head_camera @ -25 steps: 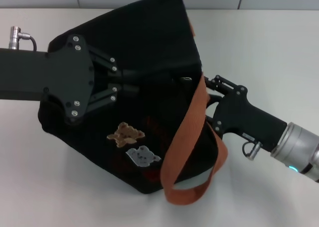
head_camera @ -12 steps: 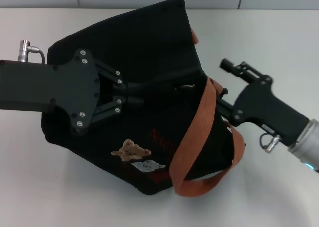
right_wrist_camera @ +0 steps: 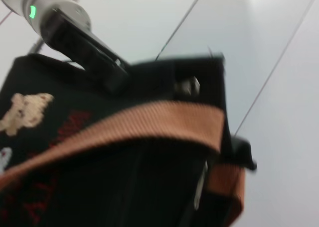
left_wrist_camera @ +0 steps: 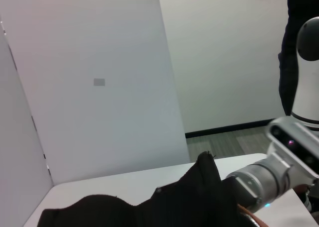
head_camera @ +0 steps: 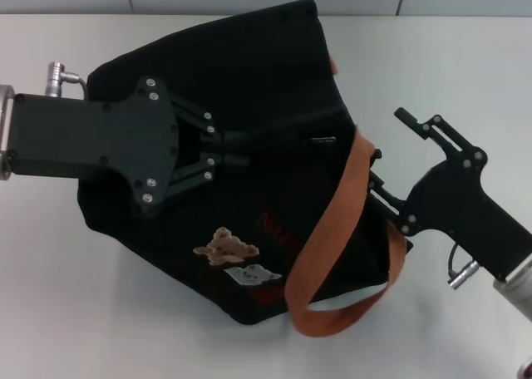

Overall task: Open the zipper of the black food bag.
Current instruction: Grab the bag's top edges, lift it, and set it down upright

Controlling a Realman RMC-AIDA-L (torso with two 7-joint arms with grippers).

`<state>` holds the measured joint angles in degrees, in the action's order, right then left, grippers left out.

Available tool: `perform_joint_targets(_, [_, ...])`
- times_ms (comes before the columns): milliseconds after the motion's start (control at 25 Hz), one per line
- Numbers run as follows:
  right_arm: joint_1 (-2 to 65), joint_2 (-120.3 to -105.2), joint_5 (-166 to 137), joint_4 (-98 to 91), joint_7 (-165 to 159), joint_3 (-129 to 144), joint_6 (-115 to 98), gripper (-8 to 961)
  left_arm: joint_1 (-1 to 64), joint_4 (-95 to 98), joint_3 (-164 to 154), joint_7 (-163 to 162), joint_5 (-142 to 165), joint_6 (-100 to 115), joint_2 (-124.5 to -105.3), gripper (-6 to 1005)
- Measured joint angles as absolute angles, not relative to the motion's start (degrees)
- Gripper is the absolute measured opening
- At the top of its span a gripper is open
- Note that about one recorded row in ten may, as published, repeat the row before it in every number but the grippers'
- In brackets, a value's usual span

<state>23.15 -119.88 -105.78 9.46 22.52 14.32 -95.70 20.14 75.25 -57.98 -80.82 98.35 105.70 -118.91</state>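
Lab or office test cell suggested: plain white desk (head_camera: 465, 71) enclosed by white partition panels (left_wrist_camera: 99, 87), grey wood-plank floor (left_wrist_camera: 224, 140) and dark skirting (left_wrist_camera: 224, 129) seen beyond, white wall (left_wrist_camera: 219, 53) behind.

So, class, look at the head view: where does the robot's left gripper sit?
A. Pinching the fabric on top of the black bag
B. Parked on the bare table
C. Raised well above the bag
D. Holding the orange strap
A: the left gripper has its fingers closed on the top fabric of the black food bag, clear of the orange strap.
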Motion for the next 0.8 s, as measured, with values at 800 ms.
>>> perform_joint_targets(800, [26.58,-119.88,-106.31,12.29,31.03,14.94,-94.63,668,21.38,73.3,-58.32,-80.95,98.13,105.18,-118.96,101])
